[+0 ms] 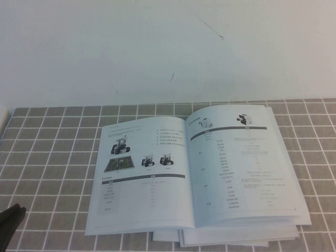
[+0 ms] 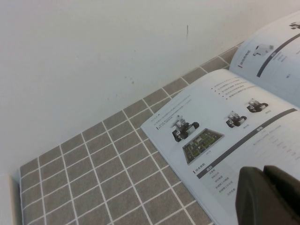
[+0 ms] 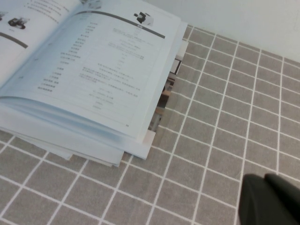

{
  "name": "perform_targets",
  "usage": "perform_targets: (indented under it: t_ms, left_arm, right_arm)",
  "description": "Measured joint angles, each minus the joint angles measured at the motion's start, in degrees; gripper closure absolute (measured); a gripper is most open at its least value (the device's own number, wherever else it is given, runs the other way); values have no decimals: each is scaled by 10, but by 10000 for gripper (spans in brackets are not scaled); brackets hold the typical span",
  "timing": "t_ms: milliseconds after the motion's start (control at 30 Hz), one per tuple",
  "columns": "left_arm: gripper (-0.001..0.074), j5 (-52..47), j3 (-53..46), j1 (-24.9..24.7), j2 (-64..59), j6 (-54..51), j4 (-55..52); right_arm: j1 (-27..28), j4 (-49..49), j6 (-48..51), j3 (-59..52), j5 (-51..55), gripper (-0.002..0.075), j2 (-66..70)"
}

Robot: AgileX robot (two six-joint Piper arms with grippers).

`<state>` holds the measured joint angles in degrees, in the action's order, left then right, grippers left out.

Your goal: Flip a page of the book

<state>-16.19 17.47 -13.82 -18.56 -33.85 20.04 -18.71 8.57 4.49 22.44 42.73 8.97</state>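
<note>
The open book lies flat on the grey tiled cloth, on top of a stack of loose pages. Its left page shows robot pictures, its right page a table of text. It also shows in the left wrist view and the right wrist view. My left gripper is at the front left corner, clear of the book's left edge; in its wrist view the gripper is shut and empty. My right gripper is shut and empty over bare cloth to the right of the book; it is outside the high view.
The grey tiled cloth covers the table. A white wall rises behind it. A white object's edge shows at the far left.
</note>
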Motion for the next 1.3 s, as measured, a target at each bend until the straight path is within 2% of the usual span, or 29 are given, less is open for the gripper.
perform_targets:
  t_ms: [833,1000,1133,1300]
  left_arm:
    - [739,1,-3,0,0,0,33]
    - [739,60,-5,3,4,0,29]
    - [739,112,-28,19,44,0,21]
    - [739,114,-86,75,124,0,20]
  right_arm:
    - [0,2,0,0,1,727,0]
    - [0,2,0,0,1,727,0]
    - [0,2,0,0,1,727,0]
    - [0,2,0,0,1,727,0]
